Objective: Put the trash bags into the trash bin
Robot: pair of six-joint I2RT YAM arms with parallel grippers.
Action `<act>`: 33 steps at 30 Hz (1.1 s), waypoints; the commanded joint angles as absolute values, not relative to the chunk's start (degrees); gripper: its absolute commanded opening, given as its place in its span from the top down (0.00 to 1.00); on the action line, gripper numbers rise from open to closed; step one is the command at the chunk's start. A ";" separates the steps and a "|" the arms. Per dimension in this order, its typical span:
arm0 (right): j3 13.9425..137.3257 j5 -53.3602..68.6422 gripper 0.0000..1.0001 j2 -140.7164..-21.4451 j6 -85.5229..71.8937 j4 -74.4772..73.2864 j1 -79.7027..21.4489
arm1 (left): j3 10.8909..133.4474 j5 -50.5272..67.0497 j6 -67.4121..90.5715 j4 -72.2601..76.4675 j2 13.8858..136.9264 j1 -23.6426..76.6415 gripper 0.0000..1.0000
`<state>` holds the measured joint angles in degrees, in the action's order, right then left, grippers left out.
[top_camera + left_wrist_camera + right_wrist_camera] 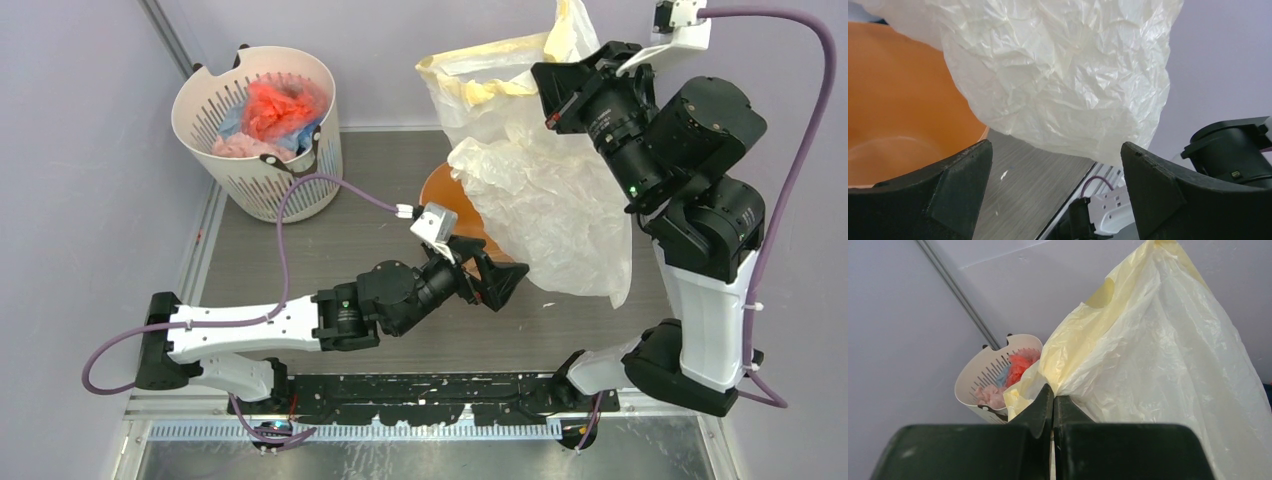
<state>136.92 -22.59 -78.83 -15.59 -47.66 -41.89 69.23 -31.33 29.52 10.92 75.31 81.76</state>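
A large pale-yellow trash bag (545, 180) hangs in the air from my right gripper (556, 92), which is shut on its bunched top edge (1068, 385). The bag's crumpled bottom (1063, 75) drapes over the right part of the orange trash bin (452, 200), which stands mid-table and is mostly hidden behind the bag. My left gripper (505, 282) is open, high by the bin's near side just under the bag, with nothing between its fingers; the bin's orange wall (898, 100) fills the left of the left wrist view.
A white slotted basket (232, 170) with red, pink and blue bundles stands at the back left, and shows again (975, 377) behind the held bag. The right arm's base (1233, 150) stands close beyond the left gripper. The table's right edge (1083, 175) runs to the right of the bag.
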 commanded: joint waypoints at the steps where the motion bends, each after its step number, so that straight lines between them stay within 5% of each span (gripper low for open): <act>1: 137.07 -20.94 0.99 -76.14 -16.91 -44.40 -41.79 | 67.15 -30.53 24.61 28.15 74.51 81.86 0.00; 19: 133.52 -16.11 0.99 -69.41 -21.55 -44.38 -41.79 | 61.74 -29.13 17.43 37.56 73.75 81.83 0.03; 33: 132.51 -15.30 0.99 -68.05 -22.10 -44.76 -41.77 | 63.98 -25.25 16.90 35.14 74.12 81.12 0.83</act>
<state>132.46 -15.68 -69.12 -21.85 -46.94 -41.89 61.67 -26.06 17.52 33.61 75.55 81.49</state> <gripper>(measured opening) 0.039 0.217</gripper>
